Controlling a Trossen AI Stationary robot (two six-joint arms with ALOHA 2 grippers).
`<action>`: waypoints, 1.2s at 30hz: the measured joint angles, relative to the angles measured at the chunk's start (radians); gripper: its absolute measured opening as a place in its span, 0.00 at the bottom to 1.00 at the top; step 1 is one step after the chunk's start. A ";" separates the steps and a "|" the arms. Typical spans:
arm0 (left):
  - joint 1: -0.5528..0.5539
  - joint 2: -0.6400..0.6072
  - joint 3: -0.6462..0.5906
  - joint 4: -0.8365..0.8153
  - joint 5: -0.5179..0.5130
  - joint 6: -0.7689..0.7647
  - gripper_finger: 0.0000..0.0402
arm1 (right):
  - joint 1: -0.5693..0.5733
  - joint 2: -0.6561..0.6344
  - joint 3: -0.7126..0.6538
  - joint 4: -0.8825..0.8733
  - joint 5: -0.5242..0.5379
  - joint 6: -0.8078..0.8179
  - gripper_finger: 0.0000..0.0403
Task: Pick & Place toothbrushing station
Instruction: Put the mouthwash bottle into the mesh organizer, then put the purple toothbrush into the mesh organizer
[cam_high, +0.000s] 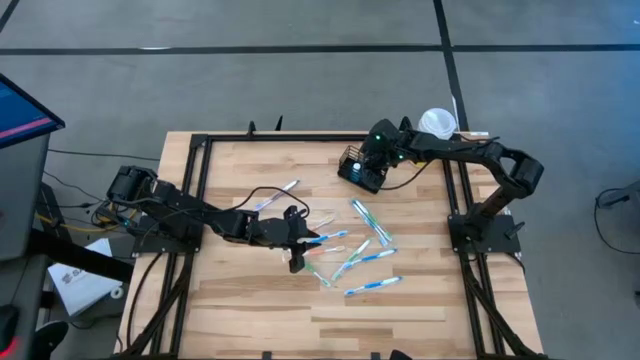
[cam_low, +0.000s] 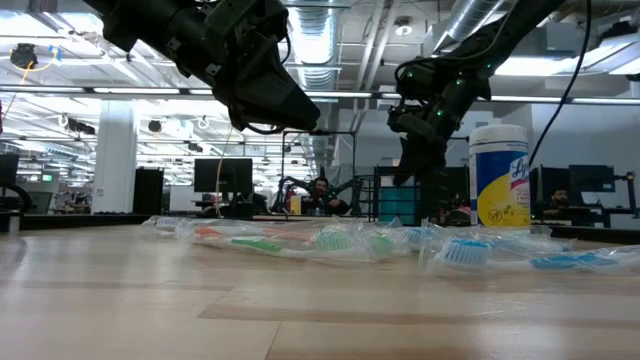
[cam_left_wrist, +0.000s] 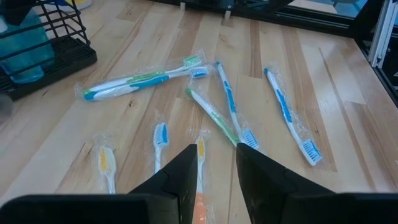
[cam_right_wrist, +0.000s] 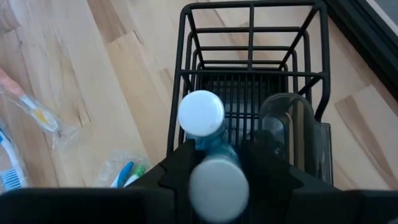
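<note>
Wire bars, thin and black, are forming the toothbrushing station (cam_right_wrist: 252, 74), a small rectangular caddy with a slatted floor that is sitting near the far edge of the pale, planked wooden table (cam_high: 400, 310). The right gripper (cam_right_wrist: 219, 163) is hovering directly above it, its dark, angular fingers (cam_right_wrist: 177, 171) flanking a slim blue bottle with a round white cap (cam_right_wrist: 201, 115) and a grey disc-shaped top nearer the camera; whether they are pinching the bottle I cannot tell. A clear, curved plastic piece (cam_right_wrist: 289, 124) is standing in the caddy beside the bottle. A tall white, yellow and blue cylindrical canister (cam_low: 499, 177) is standing to the right of the caddy.

The left gripper (cam_left_wrist: 216, 168) is hanging over the table's middle, its wedge-shaped black fingers (cam_left_wrist: 180, 171) spread slightly on either side of an orange-handled toothbrush (cam_left_wrist: 200, 180); no contact is visible. Around it, more toothbrushes (cam_left_wrist: 140, 81) with blue, green and yellow bristles are lying scattered, each sealed in a crinkly, glossy clear wrapper.
</note>
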 joint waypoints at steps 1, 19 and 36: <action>0.000 0.000 0.000 0.000 0.000 0.000 0.26 | 0.000 0.000 0.000 -0.001 0.000 0.000 0.30; 0.000 0.000 0.000 0.002 0.000 0.001 0.26 | 0.000 -0.002 0.001 -0.005 0.000 0.000 0.30; 0.000 0.000 0.000 0.002 -0.019 0.001 0.26 | 0.000 -0.030 0.076 -0.102 0.000 -0.003 0.30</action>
